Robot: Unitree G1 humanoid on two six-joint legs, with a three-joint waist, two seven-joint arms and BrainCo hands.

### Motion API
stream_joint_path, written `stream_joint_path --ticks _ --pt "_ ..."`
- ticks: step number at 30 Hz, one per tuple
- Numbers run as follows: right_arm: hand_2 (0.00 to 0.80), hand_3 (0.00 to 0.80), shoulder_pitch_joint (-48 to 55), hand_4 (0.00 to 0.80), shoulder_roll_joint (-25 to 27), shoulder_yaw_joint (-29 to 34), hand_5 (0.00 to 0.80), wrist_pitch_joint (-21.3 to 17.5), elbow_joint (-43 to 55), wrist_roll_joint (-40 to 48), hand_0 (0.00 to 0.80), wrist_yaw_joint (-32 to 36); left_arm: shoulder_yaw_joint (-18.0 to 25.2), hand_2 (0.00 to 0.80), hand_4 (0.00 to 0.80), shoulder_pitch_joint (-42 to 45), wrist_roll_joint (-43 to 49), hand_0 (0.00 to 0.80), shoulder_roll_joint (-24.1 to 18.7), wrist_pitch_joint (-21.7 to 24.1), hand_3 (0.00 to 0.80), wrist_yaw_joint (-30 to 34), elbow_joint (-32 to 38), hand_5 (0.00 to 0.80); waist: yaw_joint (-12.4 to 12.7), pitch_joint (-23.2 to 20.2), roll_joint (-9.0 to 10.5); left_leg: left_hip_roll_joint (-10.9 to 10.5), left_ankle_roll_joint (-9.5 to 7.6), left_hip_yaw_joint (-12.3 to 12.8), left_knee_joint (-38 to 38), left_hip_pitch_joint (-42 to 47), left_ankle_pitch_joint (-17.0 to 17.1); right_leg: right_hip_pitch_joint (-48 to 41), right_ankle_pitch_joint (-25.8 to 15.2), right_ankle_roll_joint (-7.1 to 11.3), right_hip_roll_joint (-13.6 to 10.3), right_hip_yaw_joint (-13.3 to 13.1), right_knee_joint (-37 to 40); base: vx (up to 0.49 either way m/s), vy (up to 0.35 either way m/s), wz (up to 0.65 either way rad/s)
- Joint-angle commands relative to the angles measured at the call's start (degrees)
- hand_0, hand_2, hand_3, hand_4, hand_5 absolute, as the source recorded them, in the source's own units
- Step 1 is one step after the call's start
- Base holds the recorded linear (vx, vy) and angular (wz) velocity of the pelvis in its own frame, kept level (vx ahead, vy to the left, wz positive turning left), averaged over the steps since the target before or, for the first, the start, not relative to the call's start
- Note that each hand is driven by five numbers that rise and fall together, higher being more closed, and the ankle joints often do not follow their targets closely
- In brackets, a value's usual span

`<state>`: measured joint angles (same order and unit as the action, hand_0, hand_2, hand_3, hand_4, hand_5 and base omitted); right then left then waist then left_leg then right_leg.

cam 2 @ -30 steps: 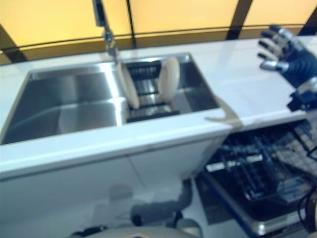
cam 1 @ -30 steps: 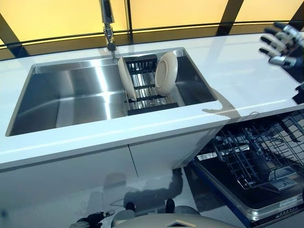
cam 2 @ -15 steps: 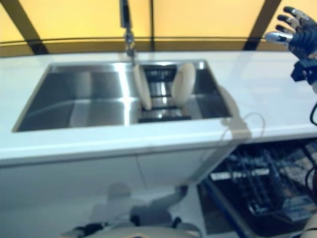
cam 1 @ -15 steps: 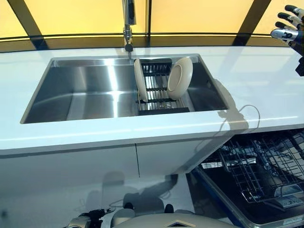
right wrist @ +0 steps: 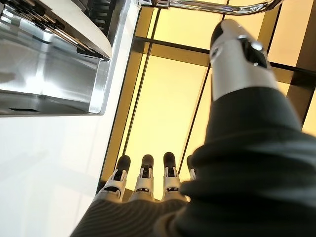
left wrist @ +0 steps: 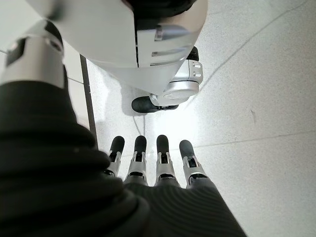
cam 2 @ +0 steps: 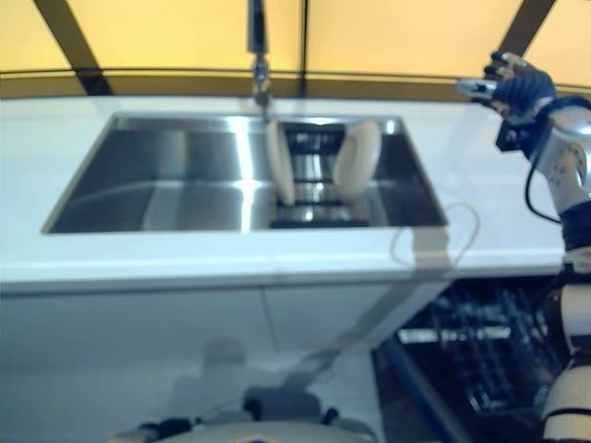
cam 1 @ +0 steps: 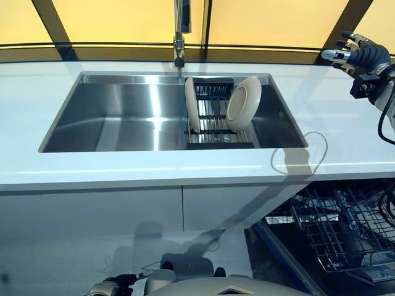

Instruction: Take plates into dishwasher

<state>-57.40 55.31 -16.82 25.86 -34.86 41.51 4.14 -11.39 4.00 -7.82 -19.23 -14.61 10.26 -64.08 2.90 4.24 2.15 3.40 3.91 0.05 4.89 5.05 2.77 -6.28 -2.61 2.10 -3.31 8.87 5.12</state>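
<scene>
Two cream plates stand on edge in a black rack (cam 1: 213, 117) in the right part of the steel sink (cam 1: 111, 117): one (cam 1: 192, 105) seen almost edge-on at the rack's left, one (cam 1: 244, 103) leaning at its right. My right hand (cam 1: 355, 54) hovers open and empty above the counter's far right, well clear of the plates; its straight fingers (right wrist: 144, 180) show in the right wrist view. My left hand (left wrist: 148, 168) hangs open over the floor. The dishwasher's lower rack (cam 1: 342, 231) is pulled out at the lower right.
A tall tap (cam 1: 180, 31) rises behind the sink, just left of the plate rack. White counter (cam 1: 345, 129) surrounds the sink, with white cabinet doors (cam 1: 92, 216) below. Yellow panels with dark frames back the counter.
The camera has swung, so the whole scene shifted right and levelled. My right hand has stayed high over the counter's right end, drifting a little lower and leftward in the picture.
</scene>
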Motion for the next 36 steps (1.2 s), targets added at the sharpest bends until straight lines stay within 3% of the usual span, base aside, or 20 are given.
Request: stream_joint_path --ticks 1,19,36 --pt "0.000 0.000 -9.10 0.000 1.36 -2.97 0.000 0.22 -3.95 2.17 0.000 -1.07 -4.16 0.000 0.000 -3.16 -1.28 0.000 -3.42 -1.96 0.000 -0.39 -1.36 0.000 2.12 -1.22 1.70 0.63 0.53 1.30 -0.15 -0.75 -1.48 -0.91 1.22 3.73 -3.73 0.96 -1.14 0.022 0.004 0.05" --pt "0.000 0.000 -7.47 0.000 -5.40 -4.18 0.000 2.28 -8.70 3.43 0.000 3.07 -5.34 0.000 0.000 -4.76 -1.75 0.000 -3.99 -5.05 0.000 1.25 -0.74 0.000 2.89 -0.30 0.08 0.74 1.03 1.40 0.11 -1.16 -0.77 -0.96 1.01 3.84 -4.05 2.12 -0.71 0.006 0.007 0.01" --pt "0.000 0.000 -6.46 0.000 -10.21 -4.37 0.000 2.73 -10.34 1.87 0.000 2.85 -5.92 0.000 0.000 -5.71 -3.02 0.000 -3.60 -6.89 0.000 1.20 -0.65 0.000 3.93 1.10 -0.81 0.86 1.12 0.46 0.11 -1.41 -0.28 -1.35 1.38 3.64 -4.20 2.90 -1.03 0.017 0.011 0.03"
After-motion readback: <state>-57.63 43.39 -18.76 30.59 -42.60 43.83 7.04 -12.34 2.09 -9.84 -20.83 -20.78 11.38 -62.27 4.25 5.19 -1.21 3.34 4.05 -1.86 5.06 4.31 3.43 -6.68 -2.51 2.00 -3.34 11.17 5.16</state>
